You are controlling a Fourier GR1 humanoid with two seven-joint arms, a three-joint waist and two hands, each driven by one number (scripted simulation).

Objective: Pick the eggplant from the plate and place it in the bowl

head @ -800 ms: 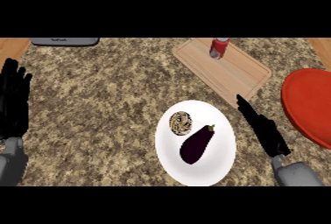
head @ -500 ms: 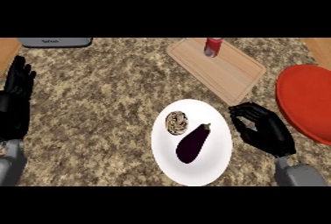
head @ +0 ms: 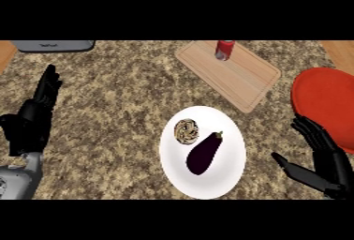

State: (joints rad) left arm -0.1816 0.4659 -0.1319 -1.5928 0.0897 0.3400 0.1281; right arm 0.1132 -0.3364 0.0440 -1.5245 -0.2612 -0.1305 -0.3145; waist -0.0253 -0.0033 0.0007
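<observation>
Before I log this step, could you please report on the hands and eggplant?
Left hand open, resting at left edge; right hand open beside plate. Eggplant lies on plate, not held. Round tan item close beside it; red bowl at right.

1. The eggplant [head: 204, 153] is lying on the white plate [head: 221, 186], its stem pointing toward 1 o'clock.
2. A round patterned item [head: 186, 131] is sitting at the eggplant's 11 o'clock.
3. The right hand [head: 330, 161] is hanging at the plate's 3 o'clock, fingers straight, thumb spread.
4. The red bowl [head: 325, 98] is sitting at the plate's 2 o'clock.
5. The left hand [head: 34, 119] is resting open at the view's 9 o'clock.
</observation>
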